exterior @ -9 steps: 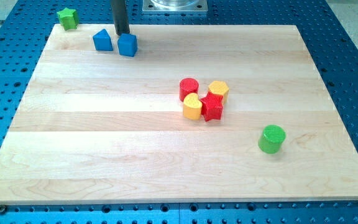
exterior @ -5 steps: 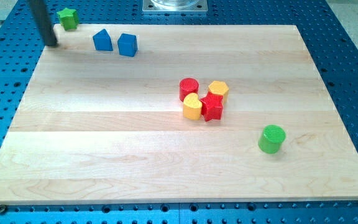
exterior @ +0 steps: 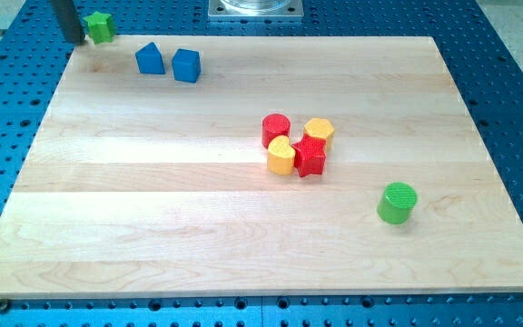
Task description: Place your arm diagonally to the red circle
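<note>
On the blue perforated bench [exterior: 516, 109] lies the wooden board [exterior: 198, 236], pale and bare over most of its face. Near its middle, a little toward the view's right, sits a tight knot of four blocks: the red circle [exterior: 276, 128] at the knot's upper left, a yellow hexagon-like block [exterior: 319, 131] beside it on the right, a yellow heart-shaped block [exterior: 281, 156] just below and apparently touching it, and a red star-like block [exterior: 310, 157] filling the lower right. A green cylinder [exterior: 398, 202] stands well apart, lower right. Up by the top edge are a blue peaked block [exterior: 150, 59] and a blue cube [exterior: 186, 65], close together. A green star-like block [exterior: 100, 26] rests on the board's edge at the view's top left.

My tip [exterior: 76, 41] is at that same corner, just left of the green block and far from the red circle. It is a bare rod with nothing to open or close, and it touches no block.

The red circle looks like a small, light, rigid plastic piece that would slide easily on smooth wood. Nothing needs gripping; the free side is its upper left, so I judge a diagonal stop there is safest, since any nudge would shove its neighbours.
</note>
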You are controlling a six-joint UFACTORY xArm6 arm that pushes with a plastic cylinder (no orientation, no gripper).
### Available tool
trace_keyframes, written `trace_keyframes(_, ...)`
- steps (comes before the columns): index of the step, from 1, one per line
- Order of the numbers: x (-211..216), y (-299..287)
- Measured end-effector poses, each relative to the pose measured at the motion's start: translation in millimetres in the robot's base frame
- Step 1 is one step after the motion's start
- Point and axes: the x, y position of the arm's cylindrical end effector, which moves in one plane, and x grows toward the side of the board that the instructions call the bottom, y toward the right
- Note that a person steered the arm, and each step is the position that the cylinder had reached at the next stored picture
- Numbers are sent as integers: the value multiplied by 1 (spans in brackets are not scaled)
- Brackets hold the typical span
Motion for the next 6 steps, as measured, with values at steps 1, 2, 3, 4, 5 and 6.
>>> trace_keyframes(1,10,4)
trace_keyframes(2,39,5)
trace_keyframes(3,98,9)
trace_keyframes(4,156,90)
trace_keyframes(5,172,181)
trace_keyframes(6,164,265)
